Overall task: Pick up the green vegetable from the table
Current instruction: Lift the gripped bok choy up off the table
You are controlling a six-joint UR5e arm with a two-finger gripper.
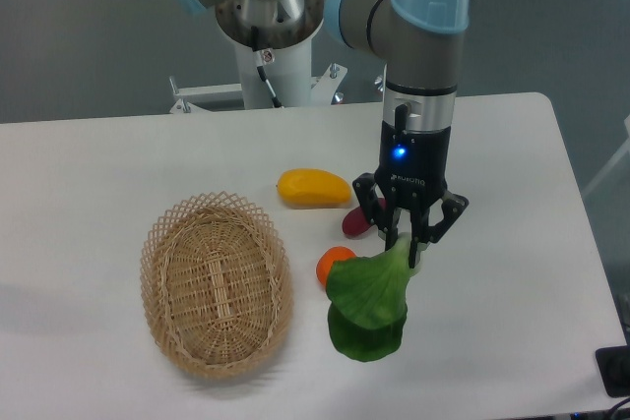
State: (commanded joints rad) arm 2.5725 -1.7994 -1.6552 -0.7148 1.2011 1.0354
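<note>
Camera: jaws [403, 249] hold green vegetable [367, 305] beside orange [332, 264].

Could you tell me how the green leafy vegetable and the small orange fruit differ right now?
The green leafy vegetable is larger than the small round orange fruit. The vegetable is broad, leaf-shaped and dark green; the fruit is round and orange. The tool grips the vegetable by its pale stem, while the fruit lies free on the white table, partly hidden behind the leaf.

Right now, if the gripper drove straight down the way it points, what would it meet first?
The gripper already holds the green vegetable, which hangs below it, so the leaf would likely press into the table first.
</note>
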